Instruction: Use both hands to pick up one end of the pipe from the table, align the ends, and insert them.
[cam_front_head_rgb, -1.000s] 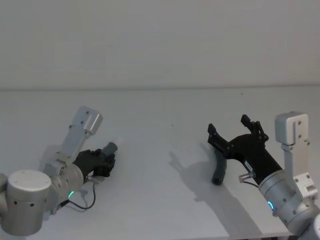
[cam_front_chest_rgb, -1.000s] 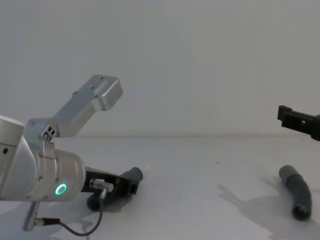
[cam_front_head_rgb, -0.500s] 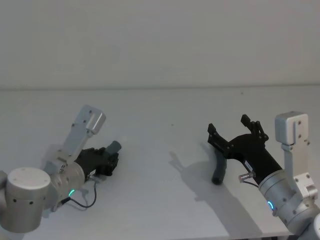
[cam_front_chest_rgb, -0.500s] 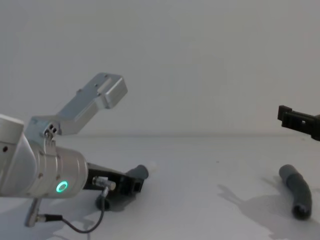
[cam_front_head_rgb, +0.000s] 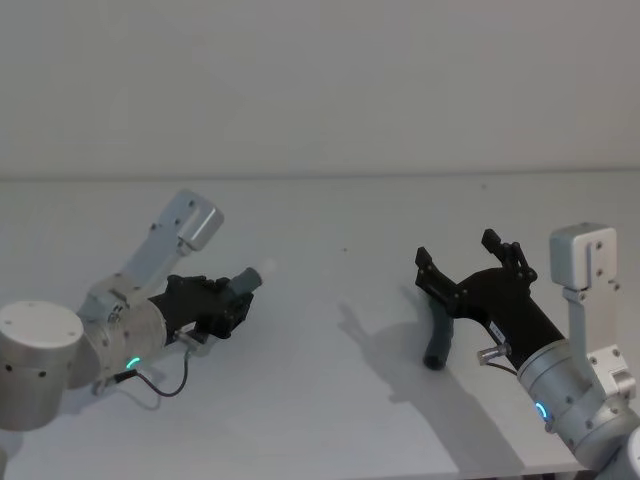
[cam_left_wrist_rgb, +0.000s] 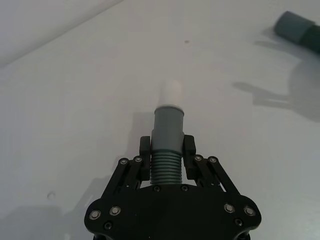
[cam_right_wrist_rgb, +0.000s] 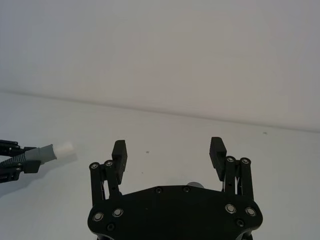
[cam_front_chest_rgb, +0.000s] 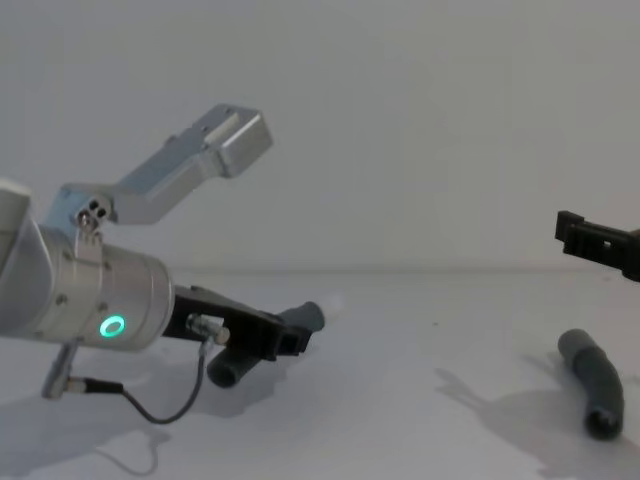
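Your left end effector (cam_front_head_rgb: 232, 300) has lifted its hose piece (cam_front_head_rgb: 245, 283) off the desk (cam_front_head_rgb: 330, 400) and carried it up and toward the middle. It is clamped on the ribbed part, with the grey cuff and the white tip (cam_front_head_rgb: 268, 268) sticking out ahead of the fingers. Your right end effector (cam_front_head_rgb: 458, 250) has not shifted: it hangs with its fingers spread wide and holds nothing. The second hose piece (cam_front_head_rgb: 437, 340) lies on the desk just below and behind those fingers.

Watch three things. The held piece is flexible and gripped on its ribs, so it may sag or pivot in the grip and point the tip off line. If the right fingers close off-centre, the round piece on the desk may roll or squirt away. And if you bring the two together out of line, the tip will likely butt against the other piece and bend it instead of entering.

Count: two hose pieces, one white tip, two end effectors, one desk.
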